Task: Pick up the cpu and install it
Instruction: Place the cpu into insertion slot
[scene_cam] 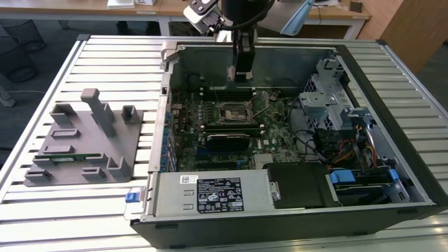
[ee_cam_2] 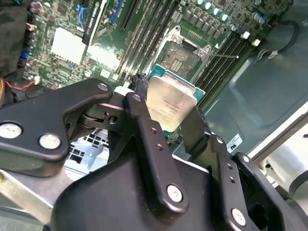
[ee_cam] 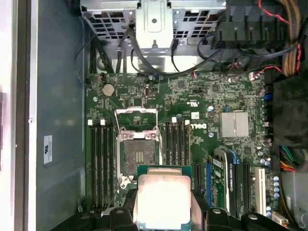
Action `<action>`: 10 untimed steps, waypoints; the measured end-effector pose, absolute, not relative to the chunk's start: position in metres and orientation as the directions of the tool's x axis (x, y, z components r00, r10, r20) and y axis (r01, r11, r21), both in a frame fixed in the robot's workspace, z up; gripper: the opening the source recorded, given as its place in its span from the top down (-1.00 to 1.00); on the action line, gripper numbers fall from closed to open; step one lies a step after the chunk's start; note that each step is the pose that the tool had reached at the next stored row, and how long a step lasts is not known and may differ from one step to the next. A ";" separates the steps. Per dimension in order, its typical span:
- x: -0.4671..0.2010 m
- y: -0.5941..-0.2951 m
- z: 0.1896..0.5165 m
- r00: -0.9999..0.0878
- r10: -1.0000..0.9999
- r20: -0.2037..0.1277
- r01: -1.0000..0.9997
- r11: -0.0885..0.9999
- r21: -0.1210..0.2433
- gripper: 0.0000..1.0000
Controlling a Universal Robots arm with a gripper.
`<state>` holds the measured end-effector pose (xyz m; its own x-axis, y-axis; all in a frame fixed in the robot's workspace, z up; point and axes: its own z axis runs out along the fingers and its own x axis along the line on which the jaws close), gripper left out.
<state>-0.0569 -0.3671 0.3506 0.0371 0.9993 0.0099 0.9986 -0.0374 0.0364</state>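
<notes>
Cpu [ee_cam: 163, 199] clamped by opposite edges between fingers [ee_cam_2: 144, 132], hovering near open socket [ee_cam: 137, 156]; light, stiff, slick metal lid, contacts likely fragile.

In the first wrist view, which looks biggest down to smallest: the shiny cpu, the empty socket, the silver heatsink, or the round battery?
1. cpu, but it is nearest the camera, so it looks extra big next to the socket
2. empty socket
3. silver heatsink
4. round battery
</notes>
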 end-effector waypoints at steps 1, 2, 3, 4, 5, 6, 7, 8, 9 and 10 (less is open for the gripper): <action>-0.057 -0.365 0.349 0.037 0.999 0.010 0.999 -0.037 0.036 -0.05; -0.056 -0.363 0.348 0.036 0.999 0.010 0.999 -0.037 0.036 -0.05; -0.056 -0.361 0.346 0.036 0.999 0.010 0.999 -0.037 0.036 -0.05; -0.056 -0.359 0.344 0.036 0.999 0.010 0.999 -0.036 0.036 -0.05; -0.055 -0.358 0.342 0.035 0.999 0.010 0.999 -0.036 0.036 -0.05; -0.055 -0.356 0.341 0.033 0.999 0.010 0.999 -0.033 0.036 -0.05; -0.055 -0.356 0.339 0.026 1.000 0.010 0.999 -0.026 0.037 -0.05; -0.055 -0.356 0.338 0.014 1.000 0.010 0.999 -0.015 0.037 -0.05; -0.055 -0.356 0.337 -0.001 1.000 0.010 0.999 0.000 0.037 -0.05; -0.055 -0.356 0.336 -0.015 1.000 0.010 0.999 0.015 0.037 -0.05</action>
